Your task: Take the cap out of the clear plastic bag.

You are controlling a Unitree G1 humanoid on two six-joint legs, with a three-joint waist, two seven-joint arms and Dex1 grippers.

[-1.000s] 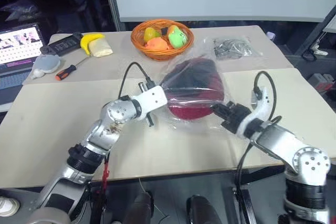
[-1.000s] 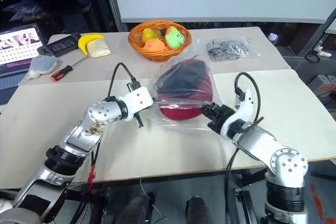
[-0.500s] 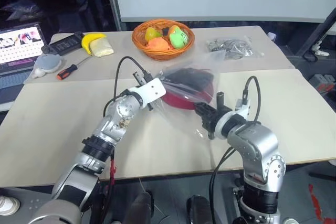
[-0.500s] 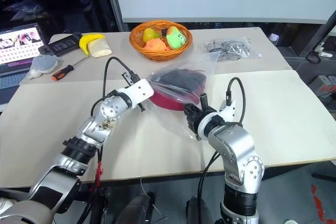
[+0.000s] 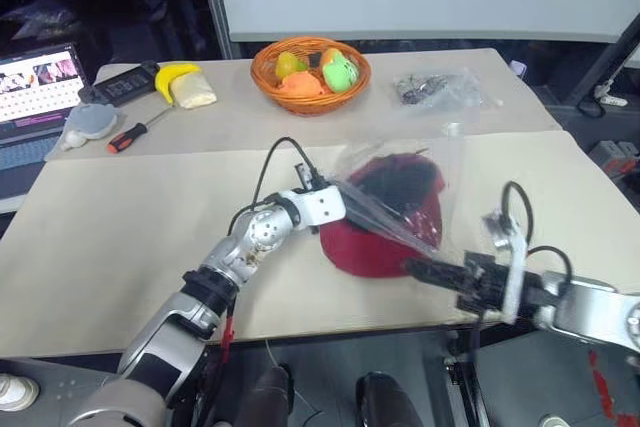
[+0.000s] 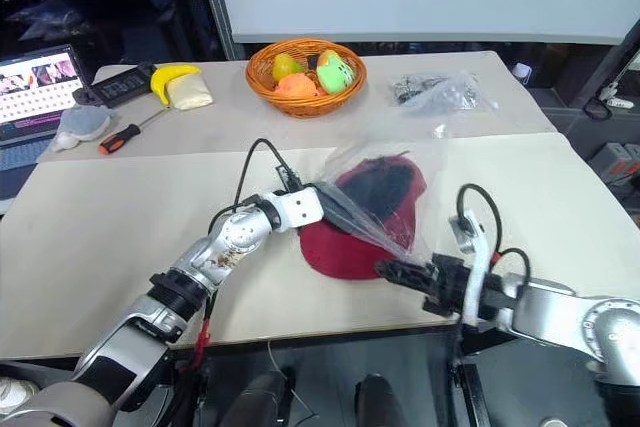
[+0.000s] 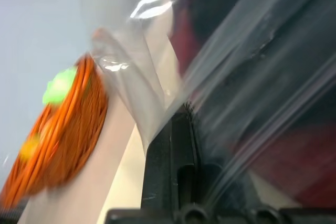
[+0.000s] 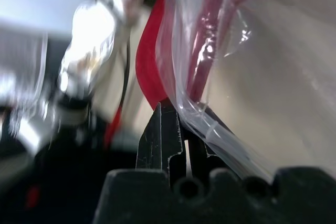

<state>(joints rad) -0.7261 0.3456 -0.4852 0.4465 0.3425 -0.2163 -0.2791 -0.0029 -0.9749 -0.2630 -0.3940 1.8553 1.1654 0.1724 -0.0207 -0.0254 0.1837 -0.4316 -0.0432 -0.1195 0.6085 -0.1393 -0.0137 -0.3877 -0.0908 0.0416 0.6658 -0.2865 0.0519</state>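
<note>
Both fingers pinch clear plastic bag (image 5: 420, 202) — cap (image 5: 375, 237) inside.

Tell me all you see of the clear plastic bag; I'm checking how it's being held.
The clear plastic bag is glossy, crinkled, transparent film, stretched taut above the table between the two shut pincers: the left pincer pinches one edge, the right pincer the other. The dark red cap lies partly inside it, its lower part showing below the film.
</note>
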